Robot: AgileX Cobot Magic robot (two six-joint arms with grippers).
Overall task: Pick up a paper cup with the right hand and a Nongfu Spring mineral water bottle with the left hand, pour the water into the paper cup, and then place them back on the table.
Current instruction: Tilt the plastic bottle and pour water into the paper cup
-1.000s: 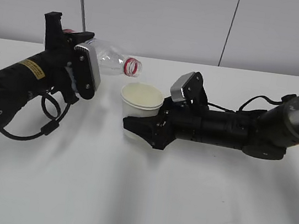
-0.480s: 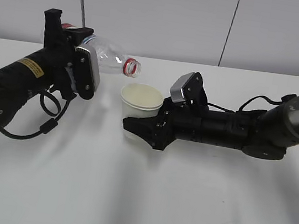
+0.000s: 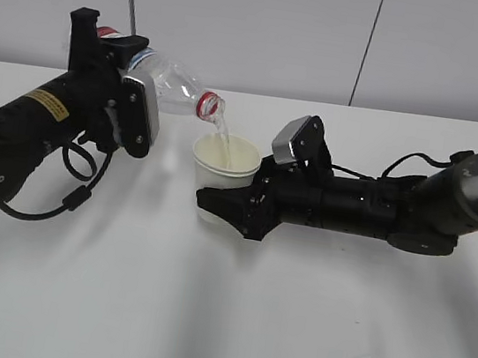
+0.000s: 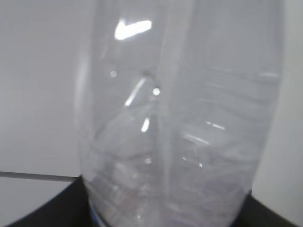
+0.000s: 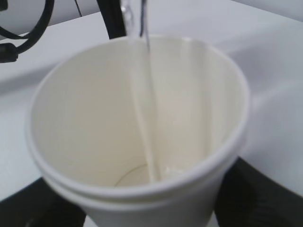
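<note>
The small cream-white paper cup with the rolled rim point(image 3: 224, 170) stood upright near the middle of the large plain white tabletop point(image 3: 228, 320). I could not tell from the exterior view whether its base rested on the surface or hung just above it. A thin stream of water ran from above down the inner wall of the cup point(image 5: 142, 123), and the right wrist view showed only a little water pooling at the bottom.

The clear plastic mineral water bottle with the red neck ring point(image 3: 173, 88) lay tilted mouth-down toward my right, its open mouth just above the cup's far-left rim. The left wrist view was filled by the transparent bottle wall point(image 4: 180, 123).

The left hand, the black arm with the yellow sticker point(image 3: 43, 129), had its black gripper point(image 3: 113, 59) clamped on the bottle's labelled body. The right hand, the black arm without a sticker point(image 3: 369, 206), reached in low, and its black gripper point(image 3: 218, 201) was closed around the lower part of the cup.

I judged the pour step to be in hand and at an early stage. The next move called for holding the tilt steady while the cup filled, with the cup kept level. Afterwards the bottle would need righting before both items were set down on the table.
</note>
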